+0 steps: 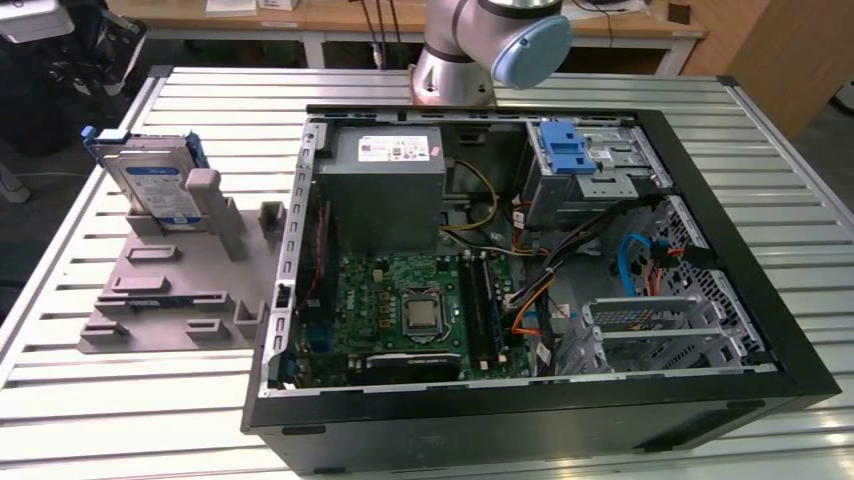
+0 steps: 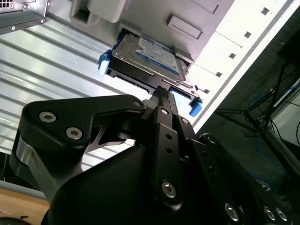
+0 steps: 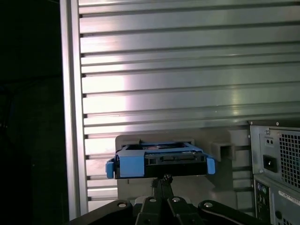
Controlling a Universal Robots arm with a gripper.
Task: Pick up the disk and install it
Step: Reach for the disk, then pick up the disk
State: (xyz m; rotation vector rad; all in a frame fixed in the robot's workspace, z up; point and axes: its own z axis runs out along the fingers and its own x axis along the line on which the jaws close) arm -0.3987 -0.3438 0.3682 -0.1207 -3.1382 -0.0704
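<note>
Disk parked in its holder, gripper together and holding nothing.

On the exterior view's left I see the disk point(image 1: 150, 185) standing upright on edge in the grey holder point(image 1: 174, 300), which sits on the slatted metal surface point(image 1: 134, 400) just beside the open computer case point(image 1: 534, 425). Moving right inside the case, I see the grey power-supply box point(image 1: 387, 190) above the green motherboard point(image 1: 400, 310), then the blue-latched drive cage point(image 1: 587, 165) at the far corner. The arm point(image 1: 487, 45) stands behind the case. In both wrist views the gripper point(image 2: 161, 93) point(image 3: 164, 179) has its fingers pressed together, tips pointing towards the disk's blue-railed edge point(image 2: 150, 58) point(image 3: 159, 161) and clamped on nothing.
</note>
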